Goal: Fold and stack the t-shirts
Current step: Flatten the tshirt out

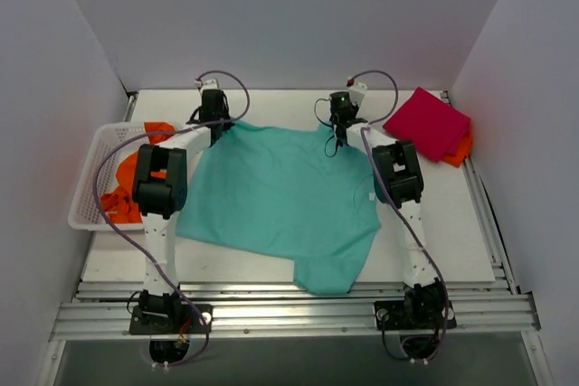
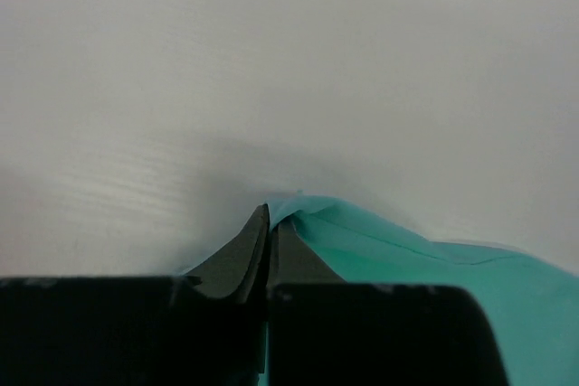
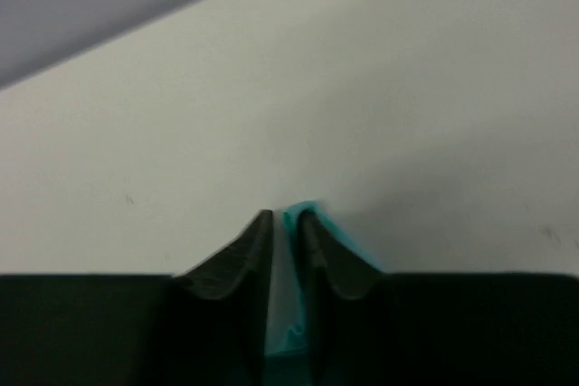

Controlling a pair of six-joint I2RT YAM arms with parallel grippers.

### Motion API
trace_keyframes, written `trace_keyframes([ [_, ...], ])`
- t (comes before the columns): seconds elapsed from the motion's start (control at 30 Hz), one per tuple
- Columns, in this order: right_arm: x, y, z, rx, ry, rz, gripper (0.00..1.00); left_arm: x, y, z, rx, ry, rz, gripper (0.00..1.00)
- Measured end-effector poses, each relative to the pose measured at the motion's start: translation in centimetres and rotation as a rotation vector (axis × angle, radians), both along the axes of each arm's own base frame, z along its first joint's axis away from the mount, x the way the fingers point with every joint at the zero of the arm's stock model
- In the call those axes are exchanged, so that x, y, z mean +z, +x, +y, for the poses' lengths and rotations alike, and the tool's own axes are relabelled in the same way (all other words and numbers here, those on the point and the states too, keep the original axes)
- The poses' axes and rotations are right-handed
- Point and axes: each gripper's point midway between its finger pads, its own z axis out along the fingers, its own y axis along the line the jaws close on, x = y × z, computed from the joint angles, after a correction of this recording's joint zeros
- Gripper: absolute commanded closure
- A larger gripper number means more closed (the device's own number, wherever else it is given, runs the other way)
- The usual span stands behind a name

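A teal t-shirt [image 1: 280,196] lies spread flat across the middle of the table, one sleeve hanging toward the near edge. My left gripper [image 1: 217,128] is shut on its far left corner, and the wrist view shows the teal cloth [image 2: 407,264] pinched at the left gripper's tips [image 2: 271,219]. At the far right corner my right gripper [image 1: 342,133] is also shut on it, with the right gripper's tips [image 3: 285,219] nipping a sliver of teal fabric [image 3: 294,341]. A folded magenta t-shirt [image 1: 427,122] rests on a folded orange t-shirt [image 1: 461,148] at the back right.
A white mesh basket [image 1: 90,178] stands at the left edge with crumpled orange t-shirts [image 1: 127,189] in it. White walls close in the table on three sides. Metal rails run along the near edge by the arm bases.
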Motion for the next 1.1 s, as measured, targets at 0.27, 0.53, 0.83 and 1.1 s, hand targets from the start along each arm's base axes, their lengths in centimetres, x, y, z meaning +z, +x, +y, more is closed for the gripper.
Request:
trace_keyframes([
  [0.27,4.7,7.3,-1.3,-0.017,0.081,-0.212,0.00,3.9,8.7,2.2,0.035,-0.096,-0.115,0.06],
  [0.53,8.0,1.1,-5.1,-0.082,0.002,-0.213,0.00,5.2,7.5,3.7,0.116,-0.115,-0.118,0.06],
  [0.83,23.6,-11.2,-2.0,-0.045,0.071,-0.444,0.28,14.7,-1.2,3.5,0.153,-0.080,-0.201,0.05],
  [1.1,14.9,-17.9,2.2,0.121,0.231,-0.282,1.00,13.4,-11.1,-0.3,0.110,-0.105,-0.198,0.00],
])
